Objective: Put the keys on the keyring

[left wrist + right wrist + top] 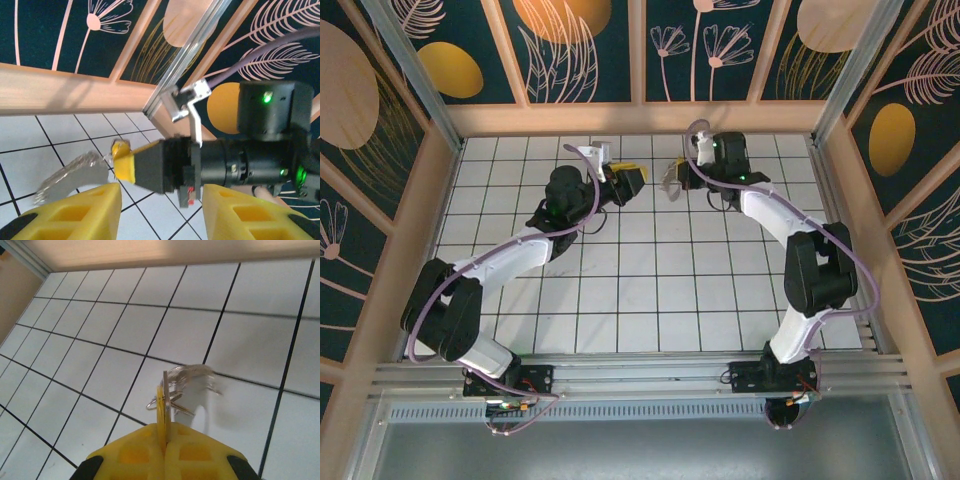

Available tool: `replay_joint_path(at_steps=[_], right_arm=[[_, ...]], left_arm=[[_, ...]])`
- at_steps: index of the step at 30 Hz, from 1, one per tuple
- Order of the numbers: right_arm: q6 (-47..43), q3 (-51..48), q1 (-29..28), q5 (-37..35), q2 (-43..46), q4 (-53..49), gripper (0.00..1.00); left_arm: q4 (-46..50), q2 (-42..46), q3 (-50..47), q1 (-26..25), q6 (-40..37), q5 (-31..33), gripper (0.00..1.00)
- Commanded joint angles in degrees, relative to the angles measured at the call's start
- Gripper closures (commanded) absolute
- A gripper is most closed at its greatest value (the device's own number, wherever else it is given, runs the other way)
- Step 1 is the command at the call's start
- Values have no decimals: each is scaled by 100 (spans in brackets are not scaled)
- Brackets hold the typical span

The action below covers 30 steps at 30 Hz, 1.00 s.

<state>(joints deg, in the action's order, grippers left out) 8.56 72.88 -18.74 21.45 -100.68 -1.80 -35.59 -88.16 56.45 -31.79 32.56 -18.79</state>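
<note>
- Reaching toward the far tiles in the top view, both arms nearly meet. The left pincer (632, 178) shows its yellow tips, and the right pincer (680, 177) sits just beside it. A pale grey bunch of keys (669, 183) hangs at the right pincer's tip, over the white tiled tabletop (650, 290). It is too small there to separate ring from keys.
- Left wrist view: the left pincer (162, 215) stands wide — its yellow fingers (75, 212) sit at the bottom edge, well apart and clear of the keys. Beyond the gap, the right pincer (125, 167) points left, with the yellow-headed key (119, 148) at its tip. The bunch of keys (75, 175) trails left of it, blurred, above the tabletop (30, 145).
- Right wrist view: the right pincer (165, 440) is clamped narrow on the yellow-headed key (160, 407), seen edge-on between the pads. The keyring (192, 375) and silver keys dangle from it as a grey blur — they hang clear of the tiles.
</note>
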Motion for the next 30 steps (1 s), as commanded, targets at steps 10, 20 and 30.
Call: replay_joint_path(at_steps=[10,20,30], right_arm=[[1228,-2351,-541,15,429,1446,100],[1620,-3340,-1228,-124,633,1885,100],[1729,-4112,-1743,111,2057,1708,26]], left_arm=[[211,280,-39,25,-56,17,51],[324,341,-37,29,-37,-80,50],[476,571,-273,26,-55,-109,31]])
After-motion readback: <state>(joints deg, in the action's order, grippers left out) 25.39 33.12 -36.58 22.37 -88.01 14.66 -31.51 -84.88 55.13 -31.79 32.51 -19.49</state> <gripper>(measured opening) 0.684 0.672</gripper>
